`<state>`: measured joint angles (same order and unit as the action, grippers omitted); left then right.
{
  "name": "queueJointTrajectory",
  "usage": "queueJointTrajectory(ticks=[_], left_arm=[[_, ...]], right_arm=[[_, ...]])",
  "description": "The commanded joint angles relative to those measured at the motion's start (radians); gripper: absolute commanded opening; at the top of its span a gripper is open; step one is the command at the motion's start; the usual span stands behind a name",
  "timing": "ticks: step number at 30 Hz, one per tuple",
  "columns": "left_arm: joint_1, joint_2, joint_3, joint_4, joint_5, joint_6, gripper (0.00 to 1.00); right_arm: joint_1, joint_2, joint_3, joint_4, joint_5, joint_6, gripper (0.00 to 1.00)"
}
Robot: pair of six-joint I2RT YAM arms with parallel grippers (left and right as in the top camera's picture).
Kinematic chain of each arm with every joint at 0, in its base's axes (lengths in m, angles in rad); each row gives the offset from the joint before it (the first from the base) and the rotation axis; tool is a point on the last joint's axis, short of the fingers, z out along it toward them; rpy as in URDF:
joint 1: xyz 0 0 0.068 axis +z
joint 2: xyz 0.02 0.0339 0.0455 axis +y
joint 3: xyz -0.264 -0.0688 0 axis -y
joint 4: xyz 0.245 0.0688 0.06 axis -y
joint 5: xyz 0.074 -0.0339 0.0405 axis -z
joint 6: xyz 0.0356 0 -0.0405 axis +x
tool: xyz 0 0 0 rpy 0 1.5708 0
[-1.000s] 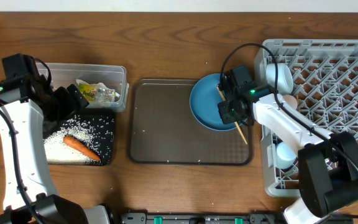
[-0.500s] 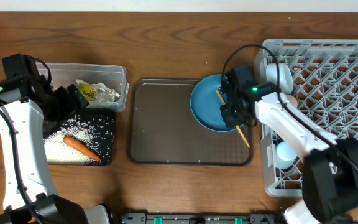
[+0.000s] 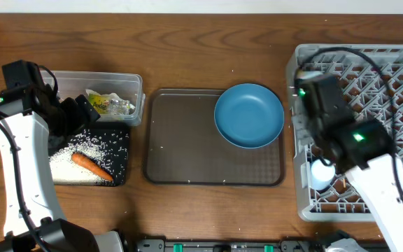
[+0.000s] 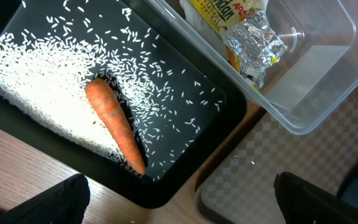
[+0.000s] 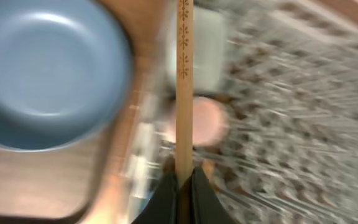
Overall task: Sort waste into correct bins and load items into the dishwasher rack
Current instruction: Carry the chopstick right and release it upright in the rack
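Note:
My right gripper (image 5: 182, 180) is shut on the wooden chopsticks (image 5: 184, 81) and holds them over the left side of the light-grey dishwasher rack (image 3: 369, 77); the overhead view shows that arm (image 3: 313, 94) over the rack, hiding the chopsticks. The view is motion-blurred. A pinkish-white cup (image 5: 209, 119) lies in the rack below. The round blue plate (image 3: 249, 115) sits on the brown tray's right end. My left gripper (image 4: 182, 205) is open and empty beside the black tray (image 4: 185, 180), which holds rice (image 4: 36, 93) and the carrot (image 4: 114, 127). The wrapper (image 4: 241, 25) lies in the clear tub (image 4: 316, 81).
The dark-brown serving tray (image 3: 187, 147) lies mid-table between the bins and the rack. A light-blue piece (image 3: 320, 173) sits in the rack's left column. Bare wooden table (image 3: 187, 49) runs behind the tray.
My right gripper has lifted the chopsticks off the blue plate and swung right over the rack. The plate is now uncovered. The left arm has not moved.

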<state>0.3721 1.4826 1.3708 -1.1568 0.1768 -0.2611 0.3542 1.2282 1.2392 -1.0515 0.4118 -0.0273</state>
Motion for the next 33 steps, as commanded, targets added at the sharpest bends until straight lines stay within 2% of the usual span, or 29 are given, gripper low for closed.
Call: queueJointTrajectory(ticks=[1,10,17,33], left_arm=[[0.005,-0.016,0.013,-0.006,-0.005,0.006,0.98],[0.005,-0.016,0.012,-0.005,-0.005,0.006,0.98],[0.005,-0.016,0.013,-0.006,-0.005,0.006,0.98],[0.005,-0.016,0.012,-0.006,-0.005,0.006,0.98]], right_arm=[[-0.050,-0.019,0.010,-0.020,0.160,-0.026,0.01],[-0.265,0.015,0.002,-0.033,0.156,-0.026,0.01],[-0.390,0.097,0.002,-0.014,0.061,-0.047,0.01],[-0.413,0.369,0.002,0.050,0.054,-0.095,0.01]])
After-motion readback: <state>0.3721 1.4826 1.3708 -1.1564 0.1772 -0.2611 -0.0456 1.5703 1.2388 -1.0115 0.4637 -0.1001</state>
